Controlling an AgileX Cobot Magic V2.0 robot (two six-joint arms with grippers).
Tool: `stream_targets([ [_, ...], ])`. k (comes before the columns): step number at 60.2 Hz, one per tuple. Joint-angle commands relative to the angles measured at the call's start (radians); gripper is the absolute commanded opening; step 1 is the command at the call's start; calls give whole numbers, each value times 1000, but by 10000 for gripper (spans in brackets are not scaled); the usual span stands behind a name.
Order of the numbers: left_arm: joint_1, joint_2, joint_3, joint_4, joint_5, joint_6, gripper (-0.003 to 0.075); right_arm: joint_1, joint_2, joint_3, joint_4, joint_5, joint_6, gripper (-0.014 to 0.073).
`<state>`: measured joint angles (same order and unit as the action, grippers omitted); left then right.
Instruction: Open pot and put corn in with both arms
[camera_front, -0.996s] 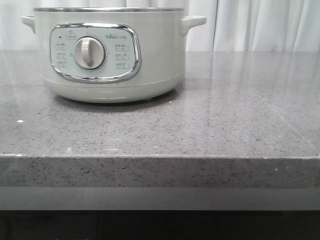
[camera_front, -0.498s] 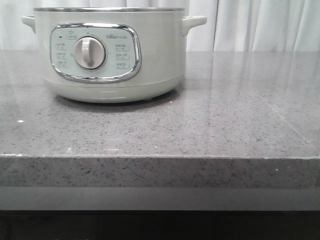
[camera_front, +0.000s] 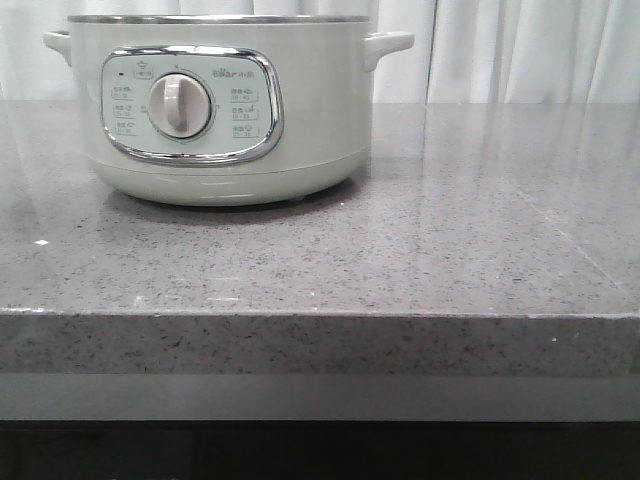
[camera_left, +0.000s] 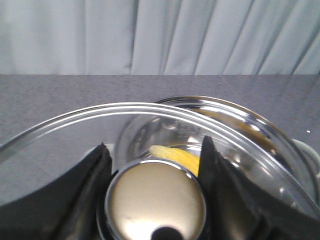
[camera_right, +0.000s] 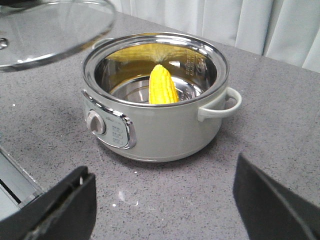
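The pale grey-green pot stands at the back left of the grey stone table, its dial facing me. It stands open in the right wrist view, with the yellow corn inside its steel bowl. The corn also shows in the left wrist view. My left gripper is shut on the round chrome knob of the glass lid, held above the pot. The lid also shows in the right wrist view. My right gripper is open and empty above the table beside the pot.
The grey speckled table runs to a front edge in the front view. White curtains hang behind it. A table edge with a dark gap shows in the right wrist view.
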<state>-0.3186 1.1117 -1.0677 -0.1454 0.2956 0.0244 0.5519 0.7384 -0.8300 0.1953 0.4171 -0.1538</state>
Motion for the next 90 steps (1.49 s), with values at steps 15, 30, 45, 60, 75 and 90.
stream_targets([
  [15, -75, 222, -274, 1, -152, 0, 312, 0, -7, -26, 7, -70, -1, 582],
  [30, -112, 347, -387, -32, -147, 0, 312, 0, -7, -26, 7, -70, -1, 582],
  [45, -126, 416, -408, -34, -185, 0, 312, 0, -7, -26, 7, -70, -1, 582],
  [60, -161, 436, -408, 2, -222, 0, 312, 0, -7, -26, 7, -70, -1, 582],
  [75, -163, 464, -408, 13, -253, 0, 312, 0, -7, -26, 7, -69, -1, 582],
  [90, -163, 490, -408, 13, -260, 0, 312, 0, -7, -26, 7, -69, -1, 582],
])
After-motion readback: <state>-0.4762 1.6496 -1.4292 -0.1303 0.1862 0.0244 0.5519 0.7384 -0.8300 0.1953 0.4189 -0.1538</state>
